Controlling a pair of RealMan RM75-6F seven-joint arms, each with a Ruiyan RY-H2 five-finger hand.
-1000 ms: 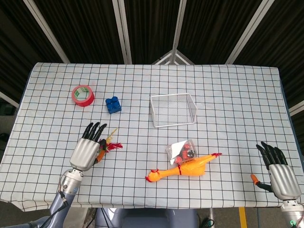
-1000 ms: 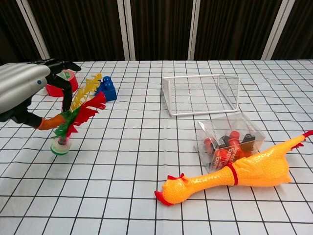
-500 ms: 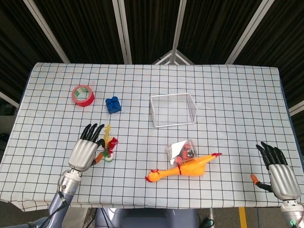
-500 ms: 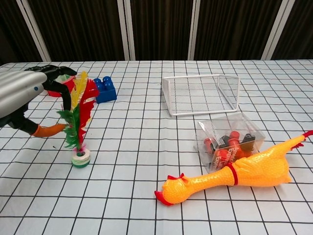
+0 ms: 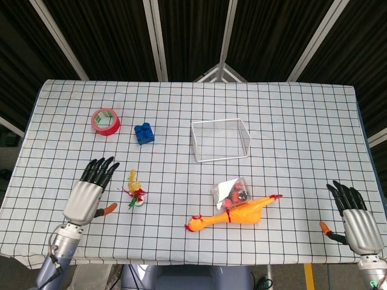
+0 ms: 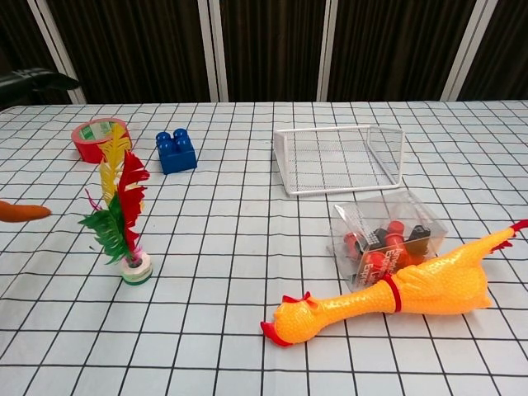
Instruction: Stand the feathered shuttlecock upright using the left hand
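Observation:
The feathered shuttlecock (image 6: 122,214) stands upright on its round base on the checked cloth, with red, yellow and green feathers pointing up; the head view shows the shuttlecock (image 5: 134,191) at front left. My left hand (image 5: 87,191) hovers apart from it to the left, fingers spread, holding nothing. In the chest view only its orange thumb tip (image 6: 21,212) and dark fingertips (image 6: 37,80) show at the left edge. My right hand (image 5: 355,219) rests open at the front right corner, far from everything.
A red tape roll (image 5: 105,121) and a blue brick (image 5: 144,133) lie behind the shuttlecock. A white wire basket (image 5: 221,140) stands mid-table. A clear box of small items (image 5: 232,193) and a yellow rubber chicken (image 5: 233,215) lie at front centre.
My left hand let go of the shuttlecock and drew back to the left. The shuttlecock, tilted a second ago, now stands upright on its own. The right hand has not moved.

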